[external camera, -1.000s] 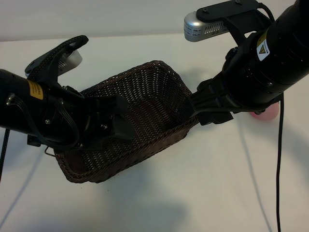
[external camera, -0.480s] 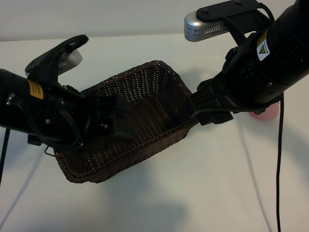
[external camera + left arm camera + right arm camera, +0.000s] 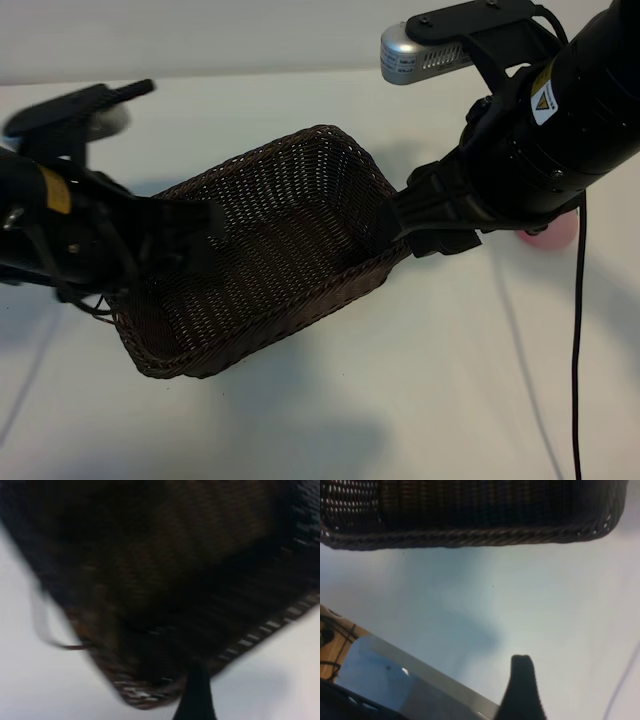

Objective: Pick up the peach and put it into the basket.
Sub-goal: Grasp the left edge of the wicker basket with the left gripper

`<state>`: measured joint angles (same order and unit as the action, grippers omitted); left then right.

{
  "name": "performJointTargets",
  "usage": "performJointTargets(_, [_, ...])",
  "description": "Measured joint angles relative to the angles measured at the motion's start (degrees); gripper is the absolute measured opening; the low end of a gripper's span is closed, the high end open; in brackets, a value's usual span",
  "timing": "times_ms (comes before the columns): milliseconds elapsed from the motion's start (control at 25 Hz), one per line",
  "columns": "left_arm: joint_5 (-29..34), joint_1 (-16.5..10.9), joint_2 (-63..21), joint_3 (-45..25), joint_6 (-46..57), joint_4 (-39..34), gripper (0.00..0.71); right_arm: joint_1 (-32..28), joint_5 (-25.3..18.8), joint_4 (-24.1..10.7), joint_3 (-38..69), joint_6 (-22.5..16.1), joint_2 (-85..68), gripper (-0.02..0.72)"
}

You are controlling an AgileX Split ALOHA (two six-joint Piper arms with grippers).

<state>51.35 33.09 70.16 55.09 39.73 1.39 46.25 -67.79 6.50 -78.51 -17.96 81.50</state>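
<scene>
Two arms flank the basket on your white table, and neither holds anything. Your left gripper moves high above the basket's left end, jaws apart and blurred in the exterior view, its wrist camera filled by dark weave with one fingertip showing at the rim. Your right gripper hovers at the basket's opposite end, well above the braided rim, jaws likewise apart; its wrist view shows one fingertip above bare table beside the basket wall. The peach lies on the table well to the right of the basket, mostly hidden behind the right arm's thick forearm, only a pink edge showing. It sits behind that gripper rather than ahead of it, so the right arm looks the nearer one for the pick but would need to draw back and turn toward the fruit. The basket rests tilted across the table centre, open and empty, seemingly placed within reach of both arms as the drop point. Pickup has not yet begun.
</scene>
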Motion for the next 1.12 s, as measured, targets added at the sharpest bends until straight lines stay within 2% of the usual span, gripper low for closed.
performJointTargets(160, [3.6, 0.0, -1.9, 0.0, 7.0, -8.6, 0.566, 0.0, 1.0, 0.0, 0.0, 0.0, 0.0, 0.552])
performJointTargets(280, [4.2, -0.4, -2.3, -0.7, 9.0, -10.8, 0.566, 0.0, 1.1, 0.0, 0.0, 0.0, 0.0, 0.552])
performJointTargets(400, [2.6, -2.9, -2.3, -3.5, 9.2, -10.1, 0.566, 0.0, 1.3, 0.2, 0.0, 0.0, 0.0, 0.552])
performJointTargets(560, [-0.5, -7.9, -2.3, -7.4, 6.7, -7.1, 0.566, 0.0, 1.6, 0.6, 0.0, 0.0, 0.0, 0.552])
performJointTargets(840, [-5.8, -15.6, -0.5, -8.3, 2.8, -2.4, 0.566, 0.0, 1.8, 0.9, 0.0, 0.0, 0.0, 0.552])
performJointTargets(1120, [-8.1, -16.8, 7.9, -8.4, 2.4, -1.8, 0.566, 0.0, 1.8, 0.9, 0.0, 0.0, 0.0, 0.552])
